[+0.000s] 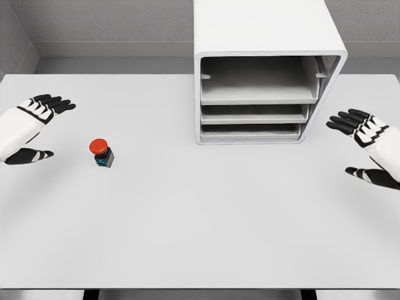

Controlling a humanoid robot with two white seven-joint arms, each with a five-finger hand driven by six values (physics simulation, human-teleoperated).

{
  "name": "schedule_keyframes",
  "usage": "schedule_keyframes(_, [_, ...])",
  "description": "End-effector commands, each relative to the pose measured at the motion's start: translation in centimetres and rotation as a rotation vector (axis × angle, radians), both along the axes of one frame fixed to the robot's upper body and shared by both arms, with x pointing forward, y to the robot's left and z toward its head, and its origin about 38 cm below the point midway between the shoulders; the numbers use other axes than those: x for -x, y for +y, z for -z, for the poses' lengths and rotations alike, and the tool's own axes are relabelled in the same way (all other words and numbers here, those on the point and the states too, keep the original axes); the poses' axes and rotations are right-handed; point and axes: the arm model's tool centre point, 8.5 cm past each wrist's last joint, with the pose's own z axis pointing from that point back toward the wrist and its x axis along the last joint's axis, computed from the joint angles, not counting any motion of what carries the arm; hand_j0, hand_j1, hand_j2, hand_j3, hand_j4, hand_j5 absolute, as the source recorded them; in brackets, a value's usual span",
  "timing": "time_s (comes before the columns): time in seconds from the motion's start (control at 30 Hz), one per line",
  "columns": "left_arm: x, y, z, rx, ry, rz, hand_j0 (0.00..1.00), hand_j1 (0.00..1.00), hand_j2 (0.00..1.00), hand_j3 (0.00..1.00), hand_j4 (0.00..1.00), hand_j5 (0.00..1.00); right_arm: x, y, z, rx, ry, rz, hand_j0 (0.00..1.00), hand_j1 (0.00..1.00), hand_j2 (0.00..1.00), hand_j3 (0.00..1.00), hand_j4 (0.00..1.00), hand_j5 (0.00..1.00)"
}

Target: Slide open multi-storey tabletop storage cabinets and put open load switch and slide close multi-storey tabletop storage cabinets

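Observation:
A white multi-storey storage cabinet [269, 69] stands at the back of the table, right of the middle, its front facing me with three drawer trays showing. The load switch [102, 152], a small dark block with a red round button on top, sits on the table to the left. My left hand [39, 128] hovers at the left edge, fingers spread, a short way left of the switch and holding nothing. My right hand [362, 147] hovers at the right edge, fingers spread, just right of the cabinet and apart from it.
The white table [206, 219] spreads wide in front of the cabinet. A grey wall runs behind it. The table's front edge lies at the bottom of the view.

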Motion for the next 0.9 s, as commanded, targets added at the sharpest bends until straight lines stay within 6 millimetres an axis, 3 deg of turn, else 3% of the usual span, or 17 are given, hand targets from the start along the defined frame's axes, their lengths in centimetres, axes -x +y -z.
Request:
schedule_keyframes(0.0, [0.0, 0.0, 0.0, 0.004, -0.001, 0.0, 1.0, 1.0, 1.0, 1.0, 1.0, 1.0, 0.1, 0.3, 0.2, -0.003, 0.006, -0.009, 1.0, 1.0, 1.0, 1.0, 1.0, 1.0])
schedule_keyframes(0.2, [-0.3, -0.4, 0.0, -0.053, 0.07, 0.022, 1.0, 1.0, 1.0, 1.0, 1.0, 1.0, -1.1, 0.7, -1.3, 0.04, -0.068, -0.02, 1.0, 1.0, 1.0, 1.0, 1.0, 1.0])
schedule_keyframes(0.33, [-0.9, -0.8, -1.3, -0.109, 0.095, 0.045, 1.0, 1.0, 1.0, 1.0, 1.0, 1.0, -1.7, 2.8, -0.3, 0.001, -0.095, -0.032, 1.0, 1.0, 1.0, 1.0, 1.0, 1.0])
schedule_keyframes(0.43, [-0.7, -1.1, -0.7, -0.13, 0.2, 0.087, 1.0, 1.0, 1.0, 1.0, 1.0, 1.0, -2.4, 4.8, 0.1, -0.012, -0.086, -0.082, 0.97, 0.97, 0.97, 0.97, 0.97, 0.97])
schedule_keyframes(0.67, [-1.8, -3.6, -2.4, -0.154, 0.166, 0.162, 1.0, 1.0, 1.0, 1.0, 1.0, 1.0, -2.7, 5.7, 0.1, -0.014, -0.083, -0.108, 0.83, 0.83, 0.83, 0.83, 0.83, 0.83])
schedule_keyframes(0.87, [-2.8, -4.7, -2.1, -0.175, 0.177, 0.19, 1.0, 1.0, 1.0, 1.0, 1.0, 1.0, -3.7, 8.6, -0.2, -0.015, -0.092, -0.199, 0.84, 0.84, 0.84, 0.84, 0.84, 0.84])
